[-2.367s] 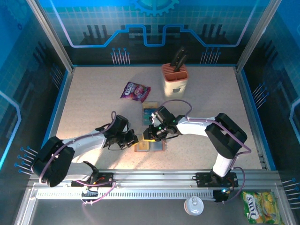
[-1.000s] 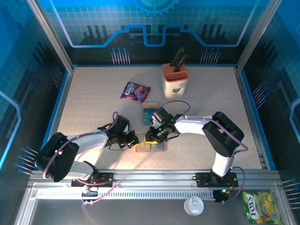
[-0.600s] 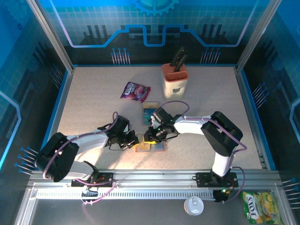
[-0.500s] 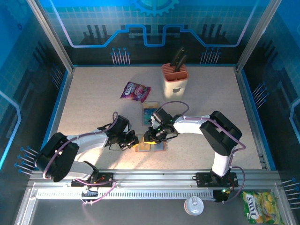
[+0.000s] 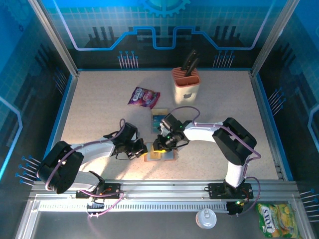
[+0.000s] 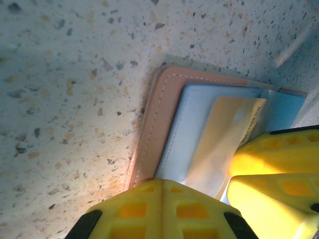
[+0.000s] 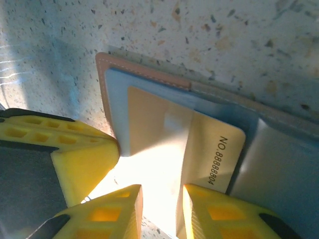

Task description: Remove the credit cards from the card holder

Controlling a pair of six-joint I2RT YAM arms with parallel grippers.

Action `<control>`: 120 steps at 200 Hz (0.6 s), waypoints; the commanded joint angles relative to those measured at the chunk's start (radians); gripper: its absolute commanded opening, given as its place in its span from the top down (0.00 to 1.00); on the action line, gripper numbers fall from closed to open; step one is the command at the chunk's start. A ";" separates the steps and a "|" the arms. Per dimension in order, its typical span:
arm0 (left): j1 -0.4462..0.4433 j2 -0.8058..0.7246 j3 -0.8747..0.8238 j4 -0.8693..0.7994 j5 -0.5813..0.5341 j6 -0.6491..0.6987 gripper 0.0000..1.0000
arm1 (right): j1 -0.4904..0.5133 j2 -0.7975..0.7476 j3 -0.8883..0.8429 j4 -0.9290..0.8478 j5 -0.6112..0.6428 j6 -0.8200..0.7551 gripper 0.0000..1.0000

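The card holder lies open on the speckled table, near its front edge and between the two arms; its brown stitched rim and grey-blue inner face show in the left wrist view; a tan card printed with a number sits on that inner face, one end under the pocket and the other reaching out towards the yellow fingers.

The left gripper is nearly closed, most likely with the holder's left edge between its fingers; the right gripper stands over the tan card with its jaws a little apart and a bright gap between them; glare there hides whether a fingertip touches the card.

A loose card, teal with a tan band, lies just beyond the holder; a purple snack packet and a knife block stand farther back.
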State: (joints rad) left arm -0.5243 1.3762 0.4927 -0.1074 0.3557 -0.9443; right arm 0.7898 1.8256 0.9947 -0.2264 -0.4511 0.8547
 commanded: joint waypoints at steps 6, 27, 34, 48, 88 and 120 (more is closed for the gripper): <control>0.007 -0.009 -0.003 -0.053 -0.021 -0.016 0.98 | 0.013 -0.025 0.023 -0.077 0.029 -0.026 0.71; 0.006 -0.022 0.004 -0.049 -0.020 -0.022 0.98 | 0.015 -0.039 0.021 -0.043 -0.001 -0.014 0.71; 0.006 -0.029 0.008 -0.050 -0.022 -0.027 0.98 | 0.015 -0.047 0.017 -0.035 -0.007 -0.012 0.71; 0.005 -0.042 0.013 -0.036 -0.012 -0.040 0.97 | 0.013 -0.061 0.015 -0.032 -0.003 -0.012 0.70; 0.003 -0.050 0.056 -0.081 -0.008 -0.017 0.96 | 0.002 -0.100 -0.018 -0.032 0.023 -0.008 0.70; -0.023 -0.011 0.072 -0.072 0.006 -0.018 0.96 | -0.011 -0.109 -0.051 -0.007 0.022 0.004 0.70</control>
State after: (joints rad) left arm -0.5293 1.3453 0.5339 -0.1497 0.3527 -0.9668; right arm 0.7906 1.7370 0.9752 -0.2363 -0.4442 0.8482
